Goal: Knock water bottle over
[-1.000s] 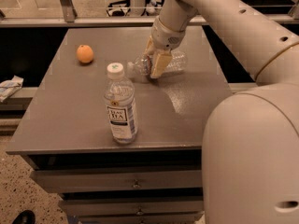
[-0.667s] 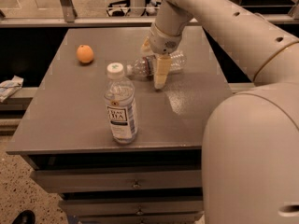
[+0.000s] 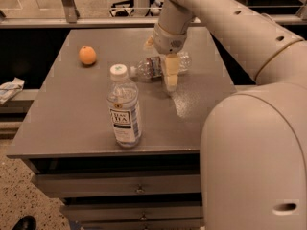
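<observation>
item: water bottle (image 3: 149,67), slim clear ribbed plastic with a reddish-white band. it lies on its side on the table (image 3: 72,114), toward the far right corner, its small pale cap pointing to the left edge and its base to the right edge. item: gripper (image 3: 170,79), hanging straight down from the arm (image 3: 225,28), over the lying bottle's middle, one finger on its near side and the other on its far side. whether it touches the bottle cannot be told, but it is spread, and it is not seen pinching anything. change noted: a second ago the gripper leans tilted over the bottle, and now it stands upright and slightly nearer the near edge. the bottle itself shows the same lying pose throughout, with no visible roll. reading: the bottle is down, so the knock appears done and the gripper seems to be coming clear. what remains, if anything, is likely withdrawal without nudging the bottle toward the right edge. other stock: tea bottle (image 3: 123,110), upright by the near edge around its middle, well apart from the gripper; orange (image 3: 87,55), toward the far left corner; drawers (image 3: 139,188) under the tabletop.
</observation>
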Tool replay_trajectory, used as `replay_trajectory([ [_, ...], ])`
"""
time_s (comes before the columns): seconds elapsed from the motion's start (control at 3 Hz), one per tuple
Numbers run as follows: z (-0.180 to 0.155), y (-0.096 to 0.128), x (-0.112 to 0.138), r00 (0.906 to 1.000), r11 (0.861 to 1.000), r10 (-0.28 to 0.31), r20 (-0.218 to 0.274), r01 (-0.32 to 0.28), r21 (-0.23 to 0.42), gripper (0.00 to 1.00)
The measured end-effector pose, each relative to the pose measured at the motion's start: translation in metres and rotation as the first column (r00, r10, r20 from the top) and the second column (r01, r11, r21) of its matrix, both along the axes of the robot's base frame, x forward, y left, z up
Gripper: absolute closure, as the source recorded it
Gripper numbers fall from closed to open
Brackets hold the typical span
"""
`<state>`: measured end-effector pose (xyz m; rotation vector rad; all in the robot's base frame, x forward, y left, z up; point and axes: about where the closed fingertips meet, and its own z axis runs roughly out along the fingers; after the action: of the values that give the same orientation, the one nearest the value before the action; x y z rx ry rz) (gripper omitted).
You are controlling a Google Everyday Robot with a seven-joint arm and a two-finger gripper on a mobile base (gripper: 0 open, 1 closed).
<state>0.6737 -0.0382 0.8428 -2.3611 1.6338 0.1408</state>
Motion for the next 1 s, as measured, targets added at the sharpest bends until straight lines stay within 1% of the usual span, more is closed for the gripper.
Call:
replay_trajectory([
  [0.33,0.008,-0.006,0.004,1.0000,1.000,0.003,0.004,-0.003,0.006,0.00],
  [0.67,0.054,-0.049,0.015,0.9845,0.962,-0.174,0.020,0.166,0.215,0.00],
  [1.0,0.106,-0.103,0.014,0.9243,0.809,-0.382,-0.006,0.337,0.482,0.00],
])
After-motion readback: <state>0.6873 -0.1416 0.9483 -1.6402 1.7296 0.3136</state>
